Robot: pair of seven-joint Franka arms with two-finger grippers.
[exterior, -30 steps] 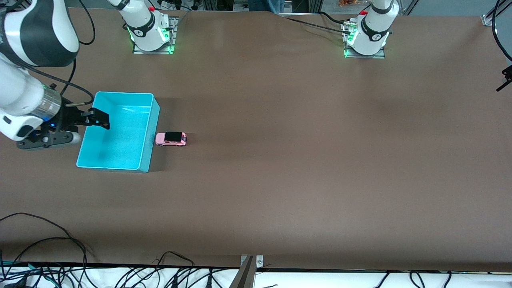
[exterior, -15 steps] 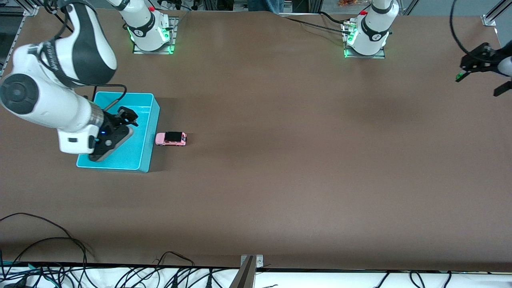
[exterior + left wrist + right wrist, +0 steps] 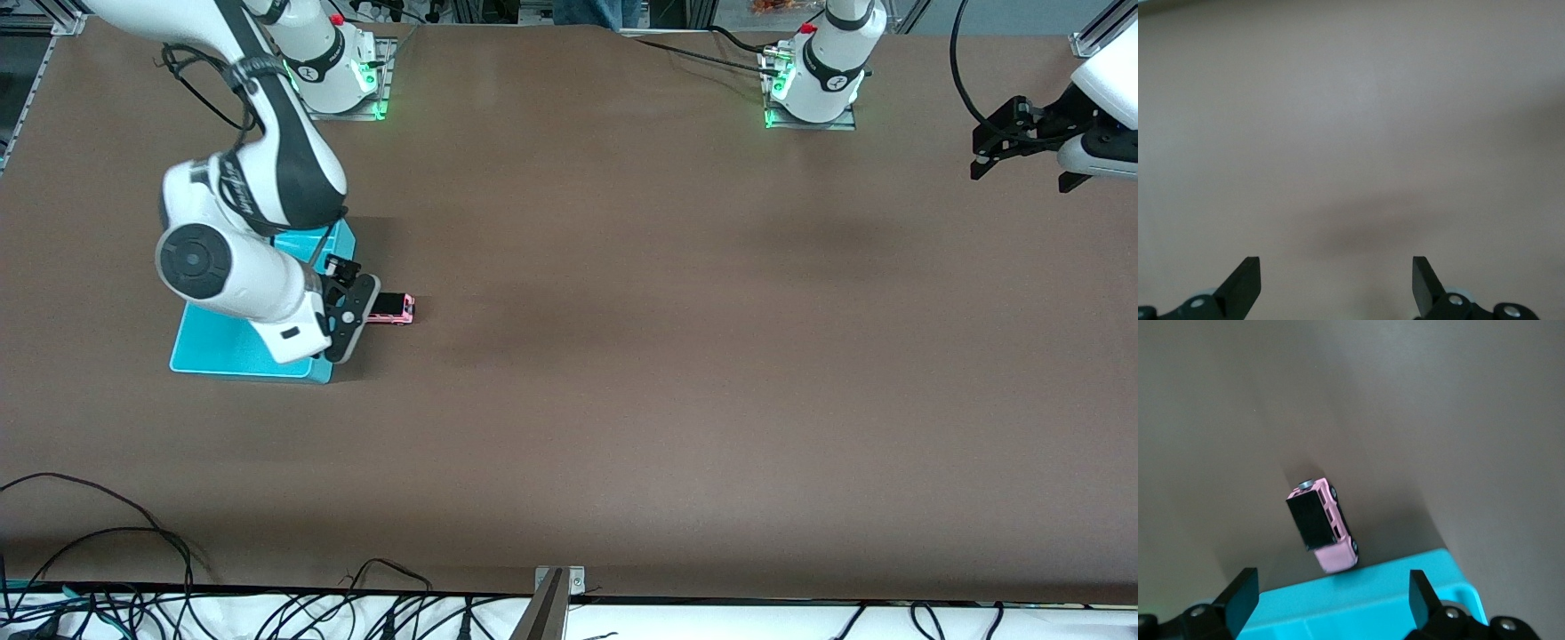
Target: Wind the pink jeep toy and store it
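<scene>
- The brown desk (image 3: 622, 356) is seen bearing a rectangular turquoise plastic bin (image 3: 222, 351).
- The right tool (image 3: 348, 298), fingers spread and empty, is held over the bin's edge.
- The left tool (image 3: 1022, 147), open and empty, is held waiting over the desk's left-arm end.
- The tiny pale pink jeep toy with black roof (image 3: 1322, 525) is found on the desk, just beside the bin.

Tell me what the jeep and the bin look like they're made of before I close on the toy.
Pink jeep toy: likely hard plastic or painted metal, smooth pink body, matte black roof. Turquoise bin: probably molded plastic, with uniform color and rounded rim.
</scene>
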